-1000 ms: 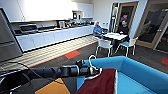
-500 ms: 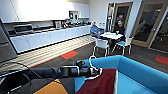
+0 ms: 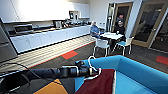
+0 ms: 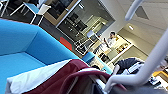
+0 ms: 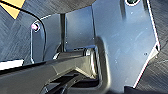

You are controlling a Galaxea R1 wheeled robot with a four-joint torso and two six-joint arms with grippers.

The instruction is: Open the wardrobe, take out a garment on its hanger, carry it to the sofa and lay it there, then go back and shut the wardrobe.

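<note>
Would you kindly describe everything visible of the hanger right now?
The hanger is thin and white, plastic-looking, with a curved hook rising above the left gripper, which meets it at the neck. The maroon jacket hangs from it over the blue sofa. In the left wrist view its white bar runs close and slanted.

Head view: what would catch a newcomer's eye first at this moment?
The bright blue sofa at the lower right stands out most, with the maroon jacket hanging over its seat. The left arm reaches in from the left, its gripper at the white hanger carrying the jacket. Further back, people sit at a white table beside the long kitchen counter.
</note>
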